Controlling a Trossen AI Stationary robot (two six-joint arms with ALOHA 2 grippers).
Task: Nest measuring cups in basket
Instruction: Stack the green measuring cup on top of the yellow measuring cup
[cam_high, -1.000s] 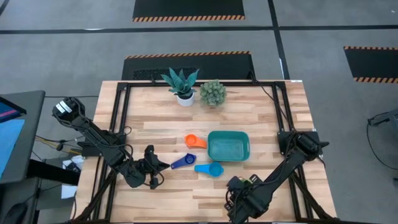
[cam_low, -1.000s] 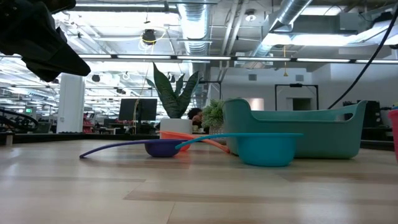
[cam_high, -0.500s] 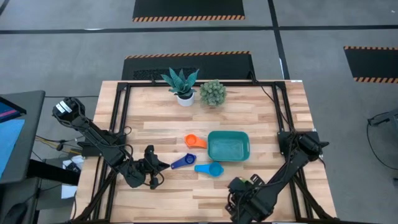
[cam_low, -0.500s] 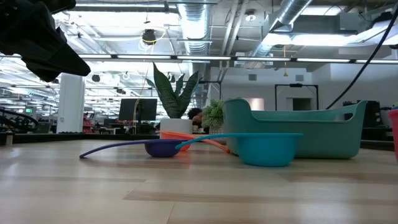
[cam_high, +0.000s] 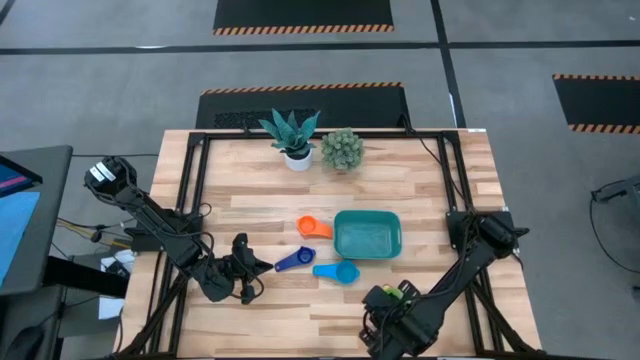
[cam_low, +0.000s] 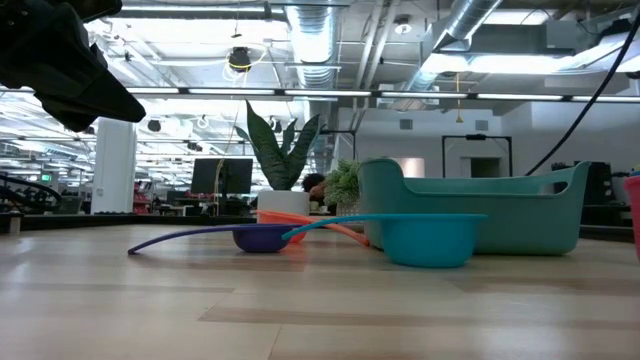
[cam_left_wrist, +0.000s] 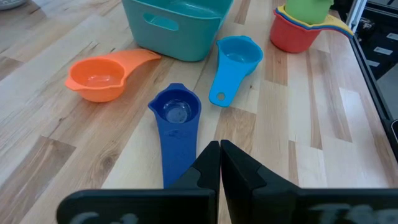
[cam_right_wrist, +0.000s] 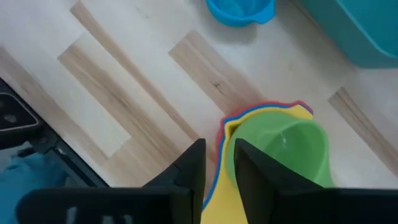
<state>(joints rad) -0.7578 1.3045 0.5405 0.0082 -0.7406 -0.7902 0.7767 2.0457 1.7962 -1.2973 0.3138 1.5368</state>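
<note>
The teal basket (cam_high: 367, 234) sits mid-table. Beside it lie three single cups: orange (cam_high: 313, 227), dark blue (cam_high: 293, 260) and light blue (cam_high: 338, 271). A nested stack (cam_right_wrist: 280, 149), green on top of yellow, blue and red, stands near the table's near edge (cam_left_wrist: 305, 25). My right gripper (cam_right_wrist: 217, 163) is over that stack and closing, but not yet shut. My left gripper (cam_left_wrist: 219, 155) is shut and hovers left of the dark blue cup (cam_left_wrist: 176, 118), close to its handle end. My right gripper comes from above, pointing down, with one finger (cam_right_wrist: 193, 165) on each side of the stack's rim and handle side (cam_right_wrist: 221, 140), across the layered red, blue and yellow edges. The stack stands upright with its red base on the table (cam_left_wrist: 291, 38).
Two potted plants (cam_high: 296, 135) (cam_high: 342, 149) stand at the table's far edge. Bare wood lies left of the cups and right of the basket. The black frame rails (cam_high: 195, 190) run along the table's sides, and the stack is near the near edge.
My right arm has shifted slightly over the stack near the near edge. The stack and the other cups have stayed where they were.
</note>
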